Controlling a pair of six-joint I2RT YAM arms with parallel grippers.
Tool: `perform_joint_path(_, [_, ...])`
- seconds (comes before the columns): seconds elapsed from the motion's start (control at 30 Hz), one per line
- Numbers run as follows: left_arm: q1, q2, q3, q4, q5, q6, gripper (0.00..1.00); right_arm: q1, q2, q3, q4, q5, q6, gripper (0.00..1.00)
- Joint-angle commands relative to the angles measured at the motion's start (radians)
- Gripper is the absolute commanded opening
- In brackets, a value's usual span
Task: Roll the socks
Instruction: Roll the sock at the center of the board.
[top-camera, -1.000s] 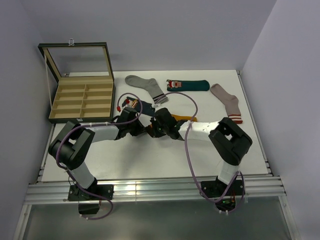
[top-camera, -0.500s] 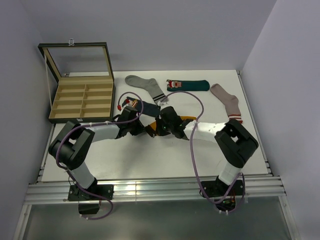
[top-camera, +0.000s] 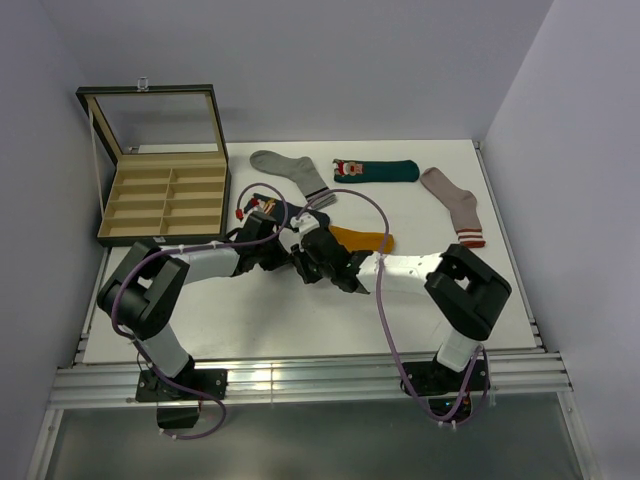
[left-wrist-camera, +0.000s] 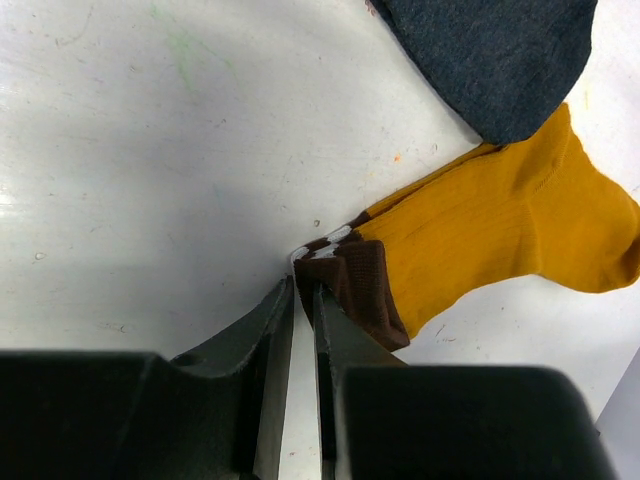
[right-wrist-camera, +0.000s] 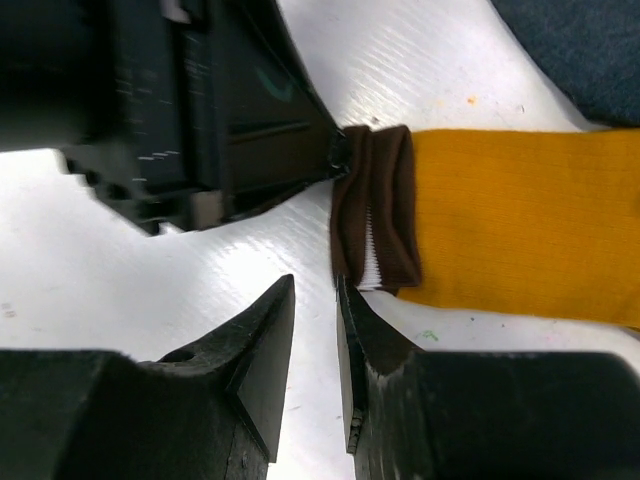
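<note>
I take the white table (top-camera: 300, 320) as my mark: a plain pale-lilac back wall (top-camera: 330, 60) rises behind it, with a left wall (top-camera: 40, 200) and a right wall (top-camera: 585, 200) of the same colour hard against its sides. Along its near edge runs a slotted aluminium rail (top-camera: 330, 385) catching a bright glare (the only hard shine I see), and below that lies a dull grey floor (top-camera: 300, 445).

Readable text: none in any view | labels, brands, numbers: none legible | only sign: small teal mark (right-wrist-camera: 272, 82) on the left pincer (right-wrist-camera: 338, 160), too blurred to read
</note>
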Motion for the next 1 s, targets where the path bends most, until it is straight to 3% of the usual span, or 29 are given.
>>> perform_joint_path(0.0, [-0.005, 0.008, 0.025, -0.031, -0.035, 0.024, 0.19, 0.001, 0.023, 0.044, 0.031, 0.044, -0.020, 0.31])
perform_joint_path(0.63, [-0.007, -0.002, 0.022, -0.028, -0.034, 0.018, 0.20, -0.068, 0.120, 0.079, -0.049, 0.023, 0.050, 0.18])
perform_joint_path(0.73, [-0.007, -0.010, 0.022, -0.026, -0.032, 0.018, 0.23, -0.077, 0.140, 0.095, -0.078, 0.005, 0.056, 0.16])
perform_joint_path(0.97, [-0.007, -0.068, -0.018, 0.001, -0.030, -0.013, 0.45, -0.105, 0.174, 0.127, -0.159, -0.061, 0.096, 0.11])
